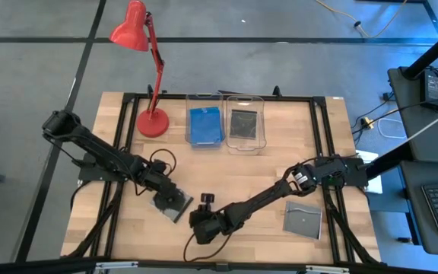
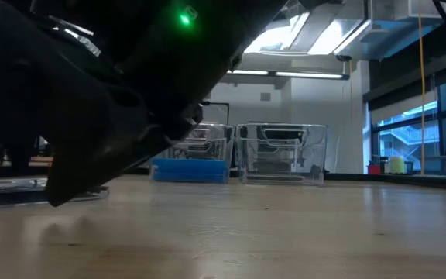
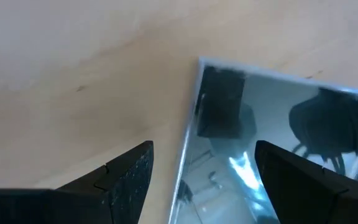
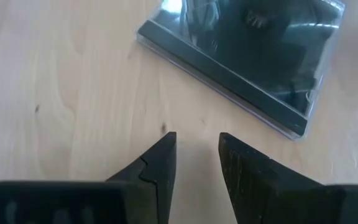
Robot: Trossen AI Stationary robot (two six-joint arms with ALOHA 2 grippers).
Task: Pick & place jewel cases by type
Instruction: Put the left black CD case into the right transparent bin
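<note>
While the left gripper [image 1: 172, 199] hung low over a grey case [image 1: 170, 202] near the front of the table [image 1: 226, 175], its fingers [image 3: 124, 180] were spread wide, and the case's long edge ran between them in the left wrist view. That case [image 3: 272, 143] lay flat on the wood with one corner pointing away from the gripper. The right gripper [image 1: 201, 225] sat just beside it, close to the front edge, with its fingers [image 4: 160, 165] only a little apart and nothing between them. The same grey case [image 4: 241, 56] lay a short way ahead of those fingers, not touching them. Bare wood lay between the two. Another grey case [image 1: 303, 221] lay flat near the front right corner, well apart from both grippers. At the back stood two clear bins side by side. The left bin [image 1: 204, 100] held blue cases [image 1: 204, 125], and the right bin [image 1: 245, 100] held a grey one [image 1: 244, 123]. A red lamp [image 1: 147, 76] stood at the back left, near the blue bin. The middle of the table was open wood.
</note>
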